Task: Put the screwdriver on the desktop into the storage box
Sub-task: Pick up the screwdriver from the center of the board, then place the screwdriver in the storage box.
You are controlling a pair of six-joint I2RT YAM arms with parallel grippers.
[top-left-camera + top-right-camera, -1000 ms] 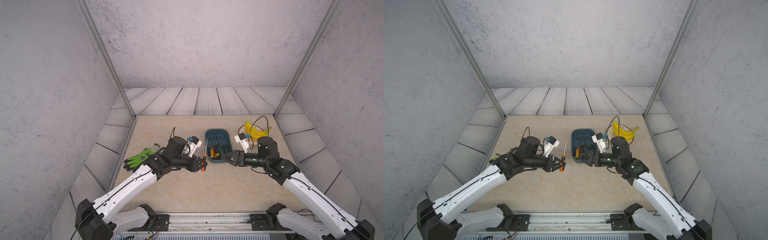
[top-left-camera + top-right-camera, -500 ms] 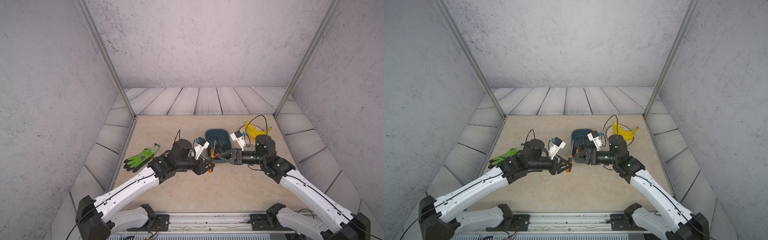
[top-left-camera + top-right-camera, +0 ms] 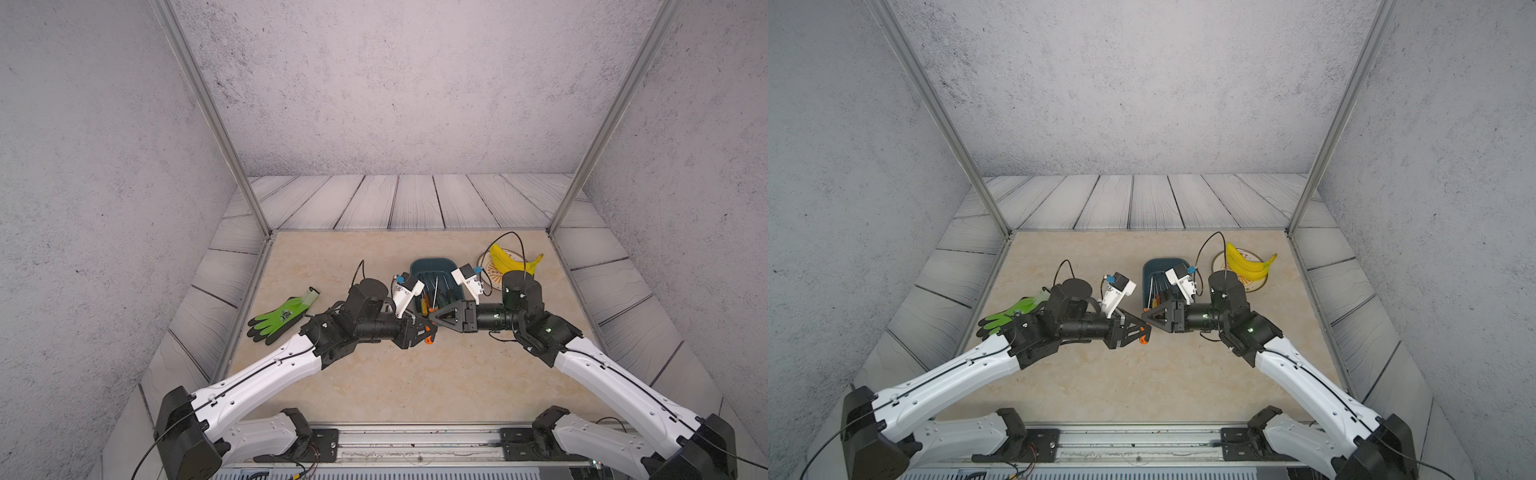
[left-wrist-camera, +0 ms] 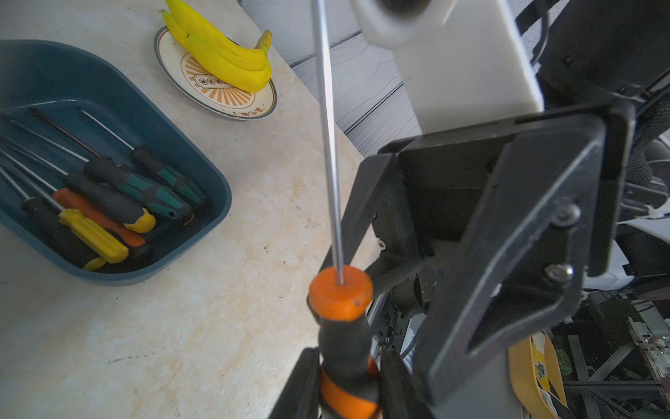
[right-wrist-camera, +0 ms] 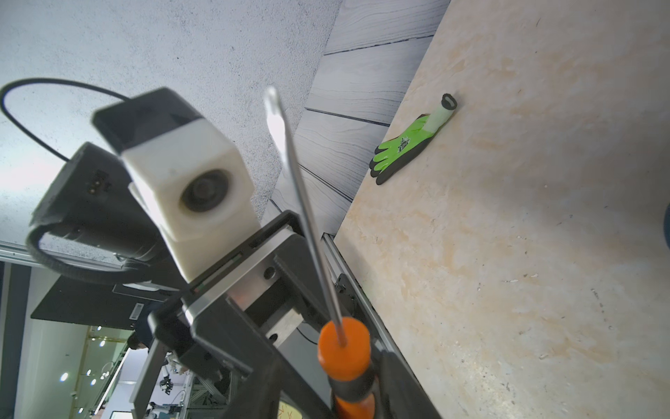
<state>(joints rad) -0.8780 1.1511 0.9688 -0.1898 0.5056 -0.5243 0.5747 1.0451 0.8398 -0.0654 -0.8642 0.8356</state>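
Noted since a second ago: both arms have swung inward, and the left claw [image 3: 428, 333] and right claw [image 3: 433, 319] now meet tip to tip at the near end of the storage box [image 4: 217, 210], above the desk [image 3: 374, 374]. The left claw is clenched on the black-and-orange handle of the screwdriver [image 4: 340, 294]. The tool is held off the desk and outside the box, its metal shaft rising between the two wrist cameras. The right claw's fingers [image 4: 364, 217] stand either side of that same handle; whether they press on it I cannot tell. Containers: one teal storage box holding loose screwdrivers [image 4: 108, 203], six handles by my count in the left wrist view, handles toward the near end. One round plate [image 4: 168, 58] stands beside the box and carries one bunch of bananas [image 4: 221, 54], the fruits not separately countable. Also on the desk: one green glove [image 3: 282, 318], lying flat, well apart on the left side.
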